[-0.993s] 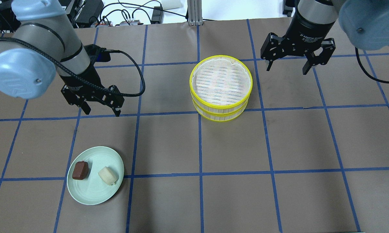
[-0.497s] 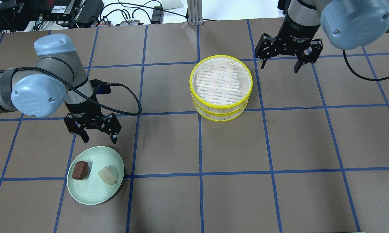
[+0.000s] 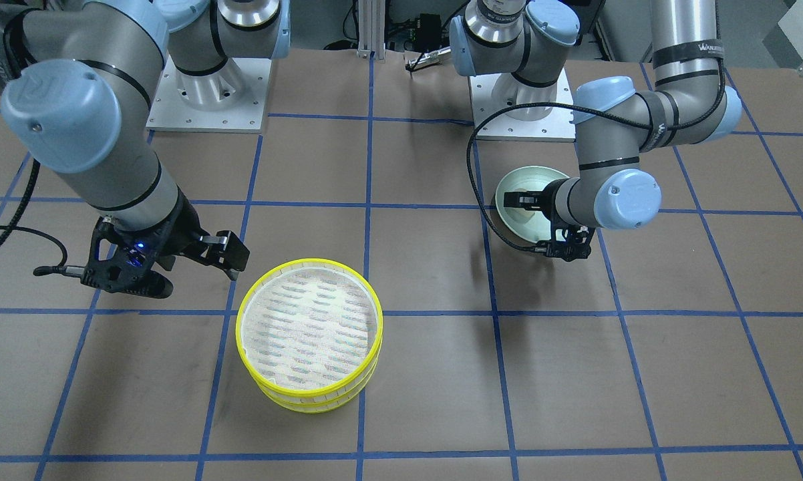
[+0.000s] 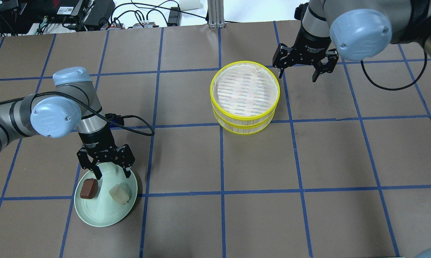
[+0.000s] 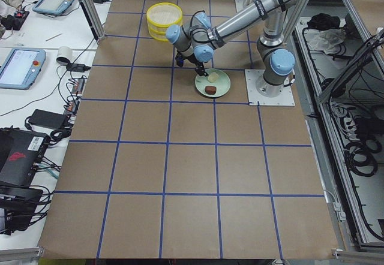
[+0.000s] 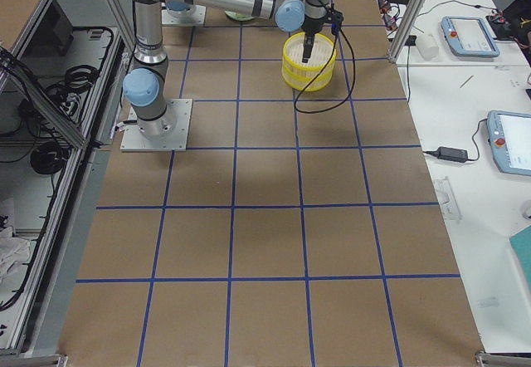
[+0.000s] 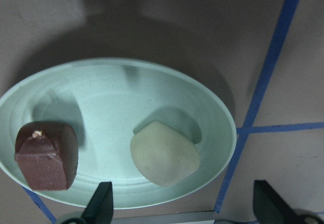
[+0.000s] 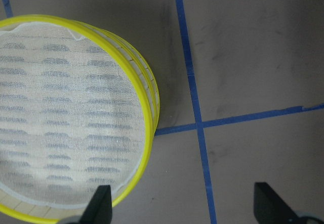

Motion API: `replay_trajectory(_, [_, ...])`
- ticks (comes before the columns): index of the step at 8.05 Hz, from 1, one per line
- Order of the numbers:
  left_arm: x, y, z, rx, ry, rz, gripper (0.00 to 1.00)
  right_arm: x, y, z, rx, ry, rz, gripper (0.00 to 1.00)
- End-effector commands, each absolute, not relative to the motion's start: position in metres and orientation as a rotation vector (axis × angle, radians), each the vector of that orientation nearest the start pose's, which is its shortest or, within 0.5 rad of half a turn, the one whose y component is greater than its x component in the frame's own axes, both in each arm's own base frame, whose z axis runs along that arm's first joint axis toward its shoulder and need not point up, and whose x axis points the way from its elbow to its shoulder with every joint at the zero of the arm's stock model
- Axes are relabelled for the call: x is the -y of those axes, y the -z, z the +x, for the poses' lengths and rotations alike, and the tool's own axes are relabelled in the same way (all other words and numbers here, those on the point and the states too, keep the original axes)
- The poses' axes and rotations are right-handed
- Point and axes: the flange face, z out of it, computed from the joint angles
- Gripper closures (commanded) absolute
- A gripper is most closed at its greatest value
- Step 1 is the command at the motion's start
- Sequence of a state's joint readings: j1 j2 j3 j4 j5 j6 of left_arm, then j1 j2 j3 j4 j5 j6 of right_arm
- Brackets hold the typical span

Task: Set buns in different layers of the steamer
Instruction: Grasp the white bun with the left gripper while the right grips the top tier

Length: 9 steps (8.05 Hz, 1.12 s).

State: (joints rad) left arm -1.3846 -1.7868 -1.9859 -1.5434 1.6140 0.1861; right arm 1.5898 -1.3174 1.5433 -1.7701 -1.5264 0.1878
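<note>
Glossy pale-green plate holds blocky brown bun and rounded cream bun. Over plate's rim: left gripper, jaws apart. Stacked yellow-rimmed mesh steamer well apart from plate; right gripper farther, jaws spread.

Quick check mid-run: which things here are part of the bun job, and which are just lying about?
Job: cream bun, brown bun, pale green plate under them, steamer's top tray and lower tray, open left gripper, open right gripper.
Lying about: cables at the table's far edge, teach pendants on the side bench.
</note>
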Motion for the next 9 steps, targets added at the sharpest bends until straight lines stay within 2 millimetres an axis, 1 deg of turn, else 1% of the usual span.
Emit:
replay_trajectory(1, [0.448,-0.177,-0.030,-3.056,-1.061,-0.035,0.03,0.598,-0.341,0.181,-3.091,-0.058,0.253,0.00])
replay_trajectory(2, [0.445,-0.171,-0.025,-3.054,-1.085,-0.053,0.03,0.601,-0.322,0.182,-3.092,-0.060,0.248,0.00])
replay_trajectory(3, [0.442,-0.168,-0.026,-3.055,-1.100,-0.057,0.04,0.600,-0.302,0.181,-3.091,-0.031,0.245,0.00])
replay_trajectory(4, [0.442,-0.166,-0.026,-3.058,-1.110,-0.062,0.05,0.600,-0.286,0.181,-3.090,-0.013,0.242,0.02])
replay_trajectory(5, [0.440,-0.163,-0.029,-3.069,-1.127,-0.071,0.07,0.600,-0.282,0.181,-3.092,-0.014,0.235,0.10])
replay_trajectory(6, [0.435,-0.159,-0.031,-3.079,-1.152,-0.081,0.07,0.600,-0.282,0.180,-3.100,-0.015,0.231,0.26])
replay_trajectory(7, [0.434,-0.158,-0.032,-3.084,-1.157,-0.082,0.07,0.600,-0.281,0.180,-3.104,-0.019,0.229,0.46])
replay_trajectory(8, [0.434,-0.157,-0.032,-3.079,-1.159,-0.079,0.10,0.600,-0.282,0.180,-3.108,-0.016,0.215,0.58])
replay_trajectory(9, [0.434,-0.156,-0.031,-3.073,-1.162,-0.076,0.19,0.601,-0.283,0.177,-3.111,-0.015,0.189,0.70])
